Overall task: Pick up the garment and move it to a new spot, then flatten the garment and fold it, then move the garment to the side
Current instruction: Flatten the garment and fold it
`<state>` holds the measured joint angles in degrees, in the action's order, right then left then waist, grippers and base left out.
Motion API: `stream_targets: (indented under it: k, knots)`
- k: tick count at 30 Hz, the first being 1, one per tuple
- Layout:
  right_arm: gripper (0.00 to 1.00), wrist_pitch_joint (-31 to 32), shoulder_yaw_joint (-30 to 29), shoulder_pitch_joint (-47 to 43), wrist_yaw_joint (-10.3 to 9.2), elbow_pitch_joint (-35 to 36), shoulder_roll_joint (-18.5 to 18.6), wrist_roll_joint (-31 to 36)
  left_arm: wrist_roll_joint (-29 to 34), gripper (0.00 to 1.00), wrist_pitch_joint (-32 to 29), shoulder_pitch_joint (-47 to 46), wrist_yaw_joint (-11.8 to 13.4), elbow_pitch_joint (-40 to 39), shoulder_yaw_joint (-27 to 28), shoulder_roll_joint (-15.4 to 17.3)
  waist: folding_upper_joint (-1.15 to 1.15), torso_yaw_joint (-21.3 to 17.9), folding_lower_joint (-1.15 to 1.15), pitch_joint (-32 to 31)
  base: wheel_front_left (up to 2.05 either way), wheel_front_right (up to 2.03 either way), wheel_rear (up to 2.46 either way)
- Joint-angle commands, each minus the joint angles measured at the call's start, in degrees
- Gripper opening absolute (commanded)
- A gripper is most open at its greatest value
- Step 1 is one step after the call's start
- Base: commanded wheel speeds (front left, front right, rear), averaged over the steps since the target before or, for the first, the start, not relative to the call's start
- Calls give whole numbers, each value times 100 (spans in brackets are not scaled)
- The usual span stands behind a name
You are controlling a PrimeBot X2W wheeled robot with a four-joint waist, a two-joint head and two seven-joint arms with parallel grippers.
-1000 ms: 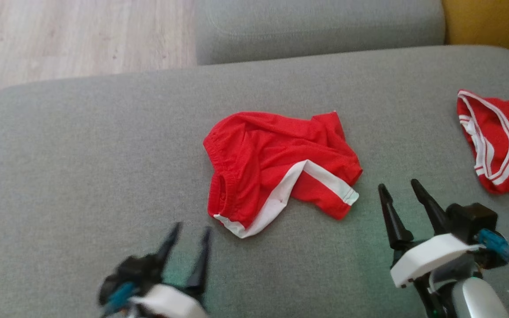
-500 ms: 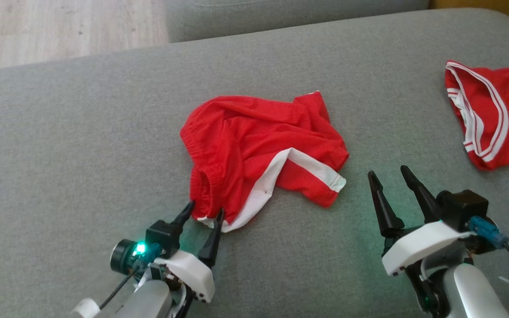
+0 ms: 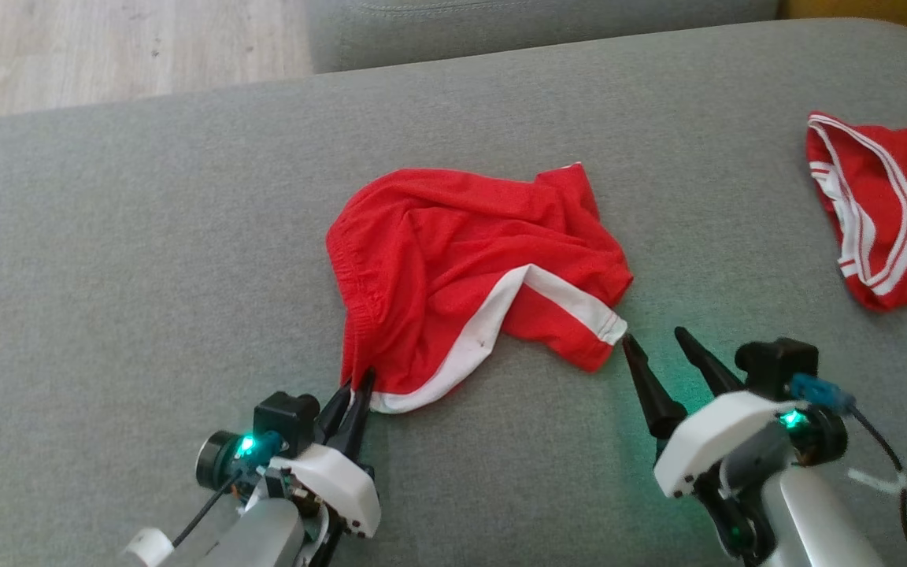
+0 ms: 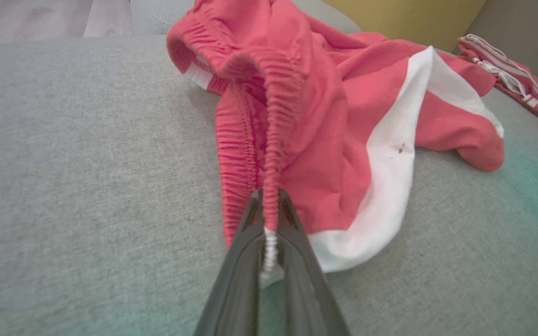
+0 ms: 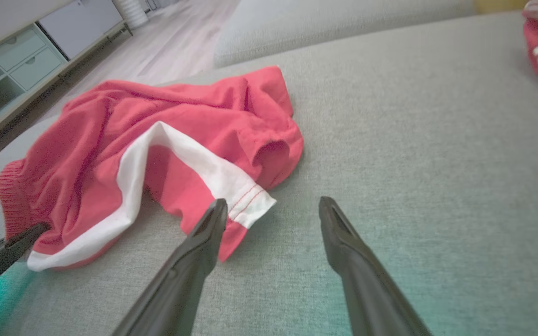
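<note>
The shorts (image 3: 461,268) lie rumpled in the middle of the grey sofa (image 3: 146,236), red with a white stripe, the elastic waistband (image 4: 271,140) toward the left and one leg trailing off to the right. My left fingers (image 3: 355,402) are closed tight on the near left corner of that waistband, and in the left wrist view the gathered elastic runs straight down into the pinch, with a bit of white edge poking out below it. I hold it there because the waistband is the firmest seam, so I judge it should carry the cloth without slipping when lifted. My right fingers (image 3: 649,382) stand wide open and empty at the near right, tips low over the sofa, one tip just beside the white hem (image 5: 250,200) of the leg and the other out over bare grey fabric. That places them to take the opposite corner, so the shorts would hang spread between two holds instead of bunching from one. The pick-up looks half set, with the right side not yet gripped. A second red garment (image 3: 879,213) lies well apart at the far right, out of the way.
</note>
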<state>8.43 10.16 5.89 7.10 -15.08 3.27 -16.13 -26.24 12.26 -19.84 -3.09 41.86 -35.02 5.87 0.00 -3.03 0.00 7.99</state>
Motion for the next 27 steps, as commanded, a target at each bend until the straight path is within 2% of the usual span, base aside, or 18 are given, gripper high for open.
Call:
stream_targets:
  k: [1,8,15,16,17,18,21,24,27]
  knots:
    - [100,7,121,273,39,138,-27,-42,-20,0,86,-141,-15,-136,200,47,0,30,0,15,0,0,0]
    - [100,49,525,767,39,-753,-37,-1117,-29,0,89,-234,-72,-191,109,16,0,181,0,117,0,0,0]
    - [99,-238,834,1148,39,-1330,-38,-1470,-60,0,110,-289,-87,-193,85,18,0,221,0,163,0,0,0]
    - [58,-279,865,1202,39,-1401,-38,-1504,-67,0,113,-294,-90,-196,82,20,0,221,0,169,0,0,0]
    - [22,-339,912,1259,39,-1451,-38,-1537,-73,0,116,-300,-93,-198,80,22,0,220,0,177,0,0,0]
    - [0,-373,978,1309,39,-1504,-38,-1566,-78,0,119,-304,-96,-200,78,26,0,217,0,183,0,0,0]
    - [0,-606,1116,1429,39,-1543,-38,-1622,-103,0,134,-303,-96,-211,85,31,0,201,0,186,0,0,0]
    - [0,-969,1097,1471,39,-1403,-38,-1382,-186,0,187,-275,-77,-359,200,37,0,189,0,153,0,0,0]
    - [0,-1177,953,1385,39,-984,-32,-999,-492,0,244,-141,-108,-809,552,25,0,154,0,93,0,0,0]
